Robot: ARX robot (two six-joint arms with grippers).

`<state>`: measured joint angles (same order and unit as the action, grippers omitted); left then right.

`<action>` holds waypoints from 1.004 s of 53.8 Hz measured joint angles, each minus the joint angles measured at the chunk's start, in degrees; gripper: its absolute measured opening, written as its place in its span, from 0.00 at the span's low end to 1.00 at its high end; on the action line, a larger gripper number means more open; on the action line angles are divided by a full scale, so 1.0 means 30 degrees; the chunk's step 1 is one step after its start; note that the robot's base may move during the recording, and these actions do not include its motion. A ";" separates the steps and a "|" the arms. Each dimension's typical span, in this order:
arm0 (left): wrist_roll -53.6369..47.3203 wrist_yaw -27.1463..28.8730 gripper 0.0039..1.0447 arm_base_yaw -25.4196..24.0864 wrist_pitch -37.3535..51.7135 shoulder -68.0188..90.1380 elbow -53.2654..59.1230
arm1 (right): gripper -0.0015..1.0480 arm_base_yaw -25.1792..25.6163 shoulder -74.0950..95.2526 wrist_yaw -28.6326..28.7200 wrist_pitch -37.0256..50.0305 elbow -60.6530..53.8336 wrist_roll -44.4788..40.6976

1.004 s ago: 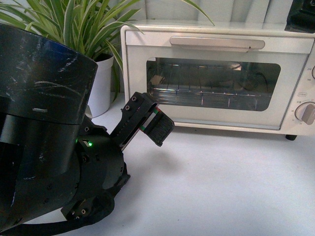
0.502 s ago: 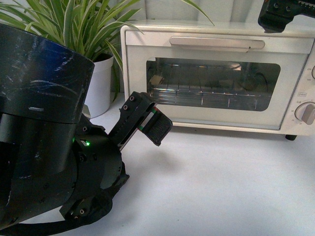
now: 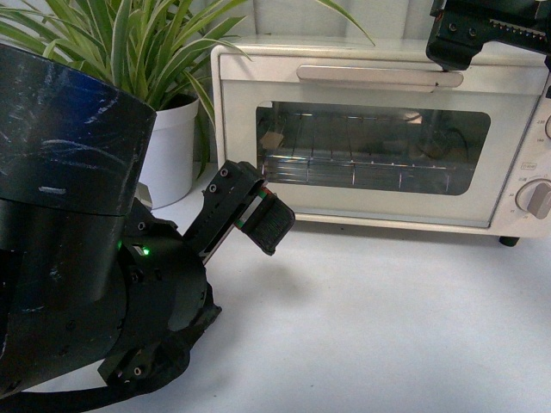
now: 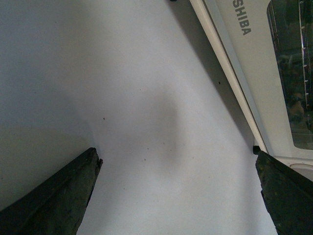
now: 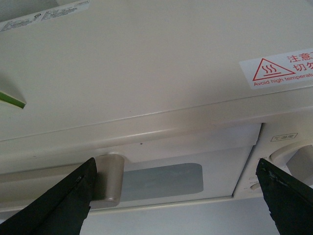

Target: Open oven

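Right hand (image 5: pixel 176 171) (spread wide) above oven (image 3: pixel 387 211).

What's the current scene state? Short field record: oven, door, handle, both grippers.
oven: cream toaster oven on white table
door: shut, rack visible inside
handle: bar along door top, not gripped
left gripper: open, low over table before oven
right gripper: open, above oven top near handle's right end
plant: left of oven

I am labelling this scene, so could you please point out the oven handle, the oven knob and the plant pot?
oven handle (image 3: pixel 370 76): front view, middle of the bar.
oven knob (image 3: pixel 535 198): front view, face of the knob.
plant pot (image 3: pixel 172 163): front view, white side wall.
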<state>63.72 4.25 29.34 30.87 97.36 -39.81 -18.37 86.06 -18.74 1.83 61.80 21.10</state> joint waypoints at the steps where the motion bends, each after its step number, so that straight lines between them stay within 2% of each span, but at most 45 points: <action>1: -0.0007 0.0000 0.94 -0.0007 -0.0015 0.0000 0.0000 | 0.91 0.0000 0.0007 0.0000 -0.0058 0.0029 -0.0036; 19: 0.0000 0.0000 0.94 -0.0036 -0.0051 -0.0029 0.0007 | 0.91 -0.0248 -0.0219 0.0787 -0.0525 -0.0138 -0.1282; 54: 0.0000 0.0000 0.94 -0.0087 -0.0051 -0.0036 0.0058 | 0.91 -0.0823 -0.3694 0.1457 0.2455 -0.5909 -0.3184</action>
<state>63.72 4.25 29.08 30.72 97.25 -39.64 -20.84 74.98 -14.37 9.19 44.07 11.55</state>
